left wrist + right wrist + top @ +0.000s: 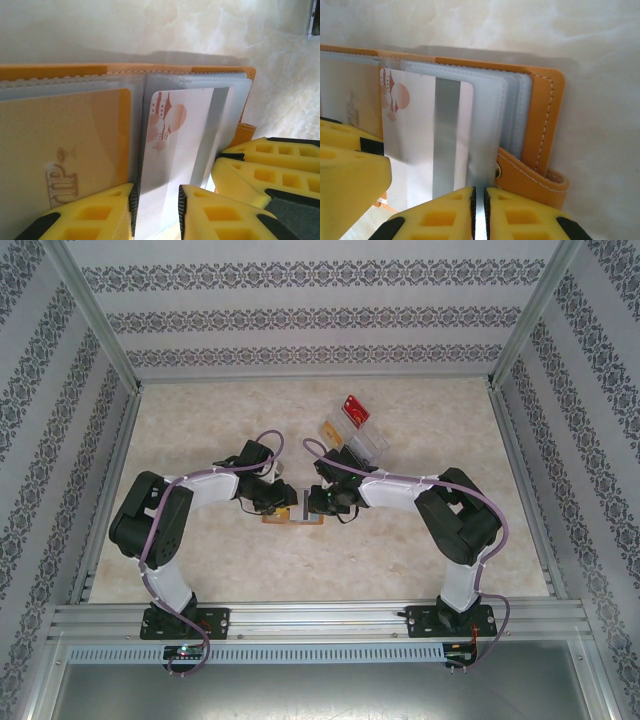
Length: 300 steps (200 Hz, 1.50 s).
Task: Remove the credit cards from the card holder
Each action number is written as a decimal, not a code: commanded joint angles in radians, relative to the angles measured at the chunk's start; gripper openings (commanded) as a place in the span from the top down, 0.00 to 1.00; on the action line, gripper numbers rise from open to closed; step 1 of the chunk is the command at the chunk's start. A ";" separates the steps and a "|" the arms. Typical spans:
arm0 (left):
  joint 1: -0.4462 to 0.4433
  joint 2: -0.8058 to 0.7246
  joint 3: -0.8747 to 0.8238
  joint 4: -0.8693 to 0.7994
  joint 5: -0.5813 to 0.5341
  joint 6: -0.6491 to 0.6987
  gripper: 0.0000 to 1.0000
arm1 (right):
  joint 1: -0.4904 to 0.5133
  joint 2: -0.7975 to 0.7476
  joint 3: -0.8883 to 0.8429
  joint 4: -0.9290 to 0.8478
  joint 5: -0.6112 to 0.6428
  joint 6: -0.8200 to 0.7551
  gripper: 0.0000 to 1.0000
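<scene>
The orange-tan card holder lies open on the table between both arms. Its clear pocket pages hold credit cards: a gold one on the left, and a white one with a grey stripe on the right. My left gripper stands open low over the holder, its fingers on either side of the white card's left edge. My right gripper is shut at the right edge of a clear pocket page, beside the snap tab.
A clear plastic tray stands just behind the right gripper, with a red card at its far end. Metal frame rails and patterned walls close in the marble-look table.
</scene>
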 commanded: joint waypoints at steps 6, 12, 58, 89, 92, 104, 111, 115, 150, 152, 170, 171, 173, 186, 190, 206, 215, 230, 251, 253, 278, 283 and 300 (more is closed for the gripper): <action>0.016 0.037 0.029 0.025 0.011 0.034 0.71 | -0.007 0.031 -0.005 -0.045 0.033 0.006 0.85; 0.016 0.041 0.029 0.032 0.013 0.033 0.72 | -0.009 0.031 -0.005 -0.046 0.034 0.005 0.85; 0.019 0.043 0.016 0.057 0.027 0.031 0.76 | -0.012 0.033 -0.007 -0.048 0.033 0.006 0.85; 0.023 0.032 0.009 0.053 0.023 0.033 0.78 | -0.012 0.036 -0.011 -0.044 0.033 0.008 0.85; 0.024 0.032 0.008 0.051 0.021 0.035 0.78 | -0.013 0.037 -0.012 -0.044 0.033 0.009 0.85; 0.025 0.032 0.006 0.050 0.020 0.036 0.80 | -0.013 0.036 -0.012 -0.042 0.034 0.009 0.85; 0.025 0.032 0.005 0.050 0.022 0.034 0.81 | -0.012 0.038 -0.012 -0.042 0.033 0.009 0.85; 0.025 0.032 0.003 0.053 0.022 0.034 0.82 | -0.013 0.038 -0.013 -0.042 0.033 0.009 0.85; 0.027 0.021 -0.003 0.051 0.017 0.032 0.89 | -0.015 0.034 -0.019 -0.039 0.036 0.011 0.85; 0.028 0.019 -0.003 0.050 0.015 0.032 0.89 | -0.015 0.033 -0.019 -0.038 0.037 0.013 0.85; 0.033 0.000 -0.012 0.035 -0.001 0.040 0.92 | -0.015 0.032 -0.025 -0.035 0.038 0.015 0.85; 0.033 -0.002 -0.013 0.033 -0.002 0.041 0.93 | -0.015 0.032 -0.025 -0.035 0.038 0.015 0.85; 0.034 -0.005 -0.014 0.031 -0.004 0.042 0.93 | -0.016 0.032 -0.025 -0.035 0.038 0.015 0.85; 0.040 -0.027 -0.021 0.004 -0.022 0.056 0.94 | -0.017 0.028 -0.028 -0.035 0.039 0.016 0.85; 0.042 -0.035 -0.022 -0.005 -0.028 0.060 0.95 | -0.016 0.028 -0.029 -0.034 0.040 0.016 0.85; 0.052 -0.071 -0.037 -0.039 -0.050 0.080 0.96 | -0.018 0.024 -0.034 -0.033 0.041 0.017 0.85; 0.059 -0.094 -0.046 -0.054 -0.062 0.088 0.96 | -0.018 0.022 -0.036 -0.034 0.041 0.017 0.85; 0.067 -0.132 -0.060 -0.077 -0.083 0.101 0.97 | -0.020 0.014 -0.039 -0.030 0.037 0.017 0.85; 0.077 -0.189 -0.071 -0.111 -0.116 0.119 1.00 | -0.028 -0.021 -0.053 0.006 0.007 0.015 0.82; 0.077 -0.195 -0.071 -0.115 -0.121 0.122 1.00 | -0.029 -0.026 -0.057 0.016 0.003 0.015 0.80; 0.078 -0.262 -0.073 -0.150 -0.151 0.146 1.00 | -0.047 -0.114 -0.118 0.163 -0.092 0.017 0.63; 0.078 -0.278 -0.073 -0.153 -0.154 0.146 1.00 | -0.051 -0.132 -0.128 0.192 -0.108 0.019 0.60; 0.079 -0.324 -0.069 -0.158 -0.132 0.129 1.00 | -0.066 -0.181 -0.161 0.277 -0.165 0.032 0.53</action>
